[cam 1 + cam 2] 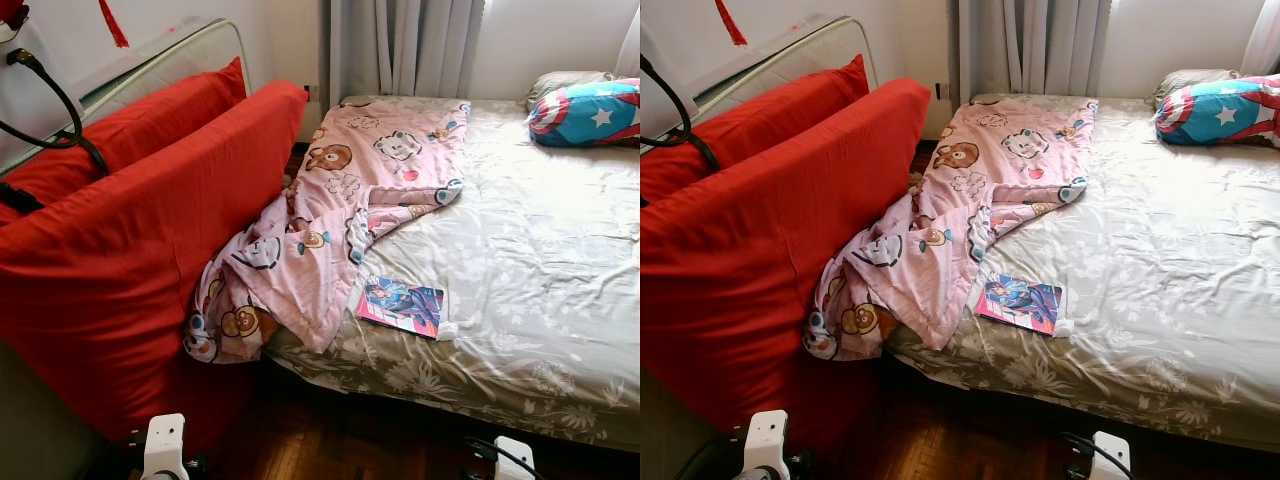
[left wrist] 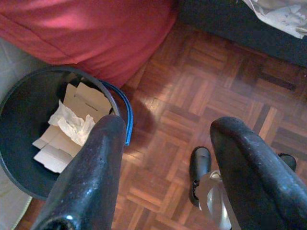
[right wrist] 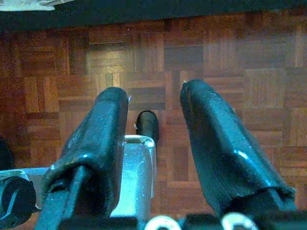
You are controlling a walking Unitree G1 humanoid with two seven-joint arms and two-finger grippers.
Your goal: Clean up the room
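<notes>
Blanket (image 1: 330, 210) first, I think — the pink cartoon one is bunched along the left edge of the bed (image 1: 560, 300), its lower corner spilling off the mattress and resting against the big red cushions (image 1: 130, 240) that lean beside the bed. A magazine (image 1: 402, 305) lies flat on the grey floral sheet just beside the blanket's hem, near the foot edge, and a star-patterned pillow (image 1: 590, 112) sits at the far corner by the curtain (image 1: 400, 45). Both arms hang low in front of me over the wooden floor (image 3: 230, 72): the left gripper (image 2: 163, 167) has its fingers spread wide with nothing between them, and the right gripper (image 3: 153, 143) is likewise parted and holding nothing. Under the left wrist I can see a dark bin (image 2: 29, 143) with a blue strip curving outside one side, already holding crumpled paper and card, standing on the floor right against the red cushions. My judgement is that the magazine is the easiest pick (flat, light, close to the edge), so I would bring the right gripper up over the mattress edge, come in low along the sheet, and pinch the near edge of the cover rather than press down on it — the soft bedding will give and the sheet may bunch into the grip. The blanket wants two grippers, taken at the hanging corner.
</notes>
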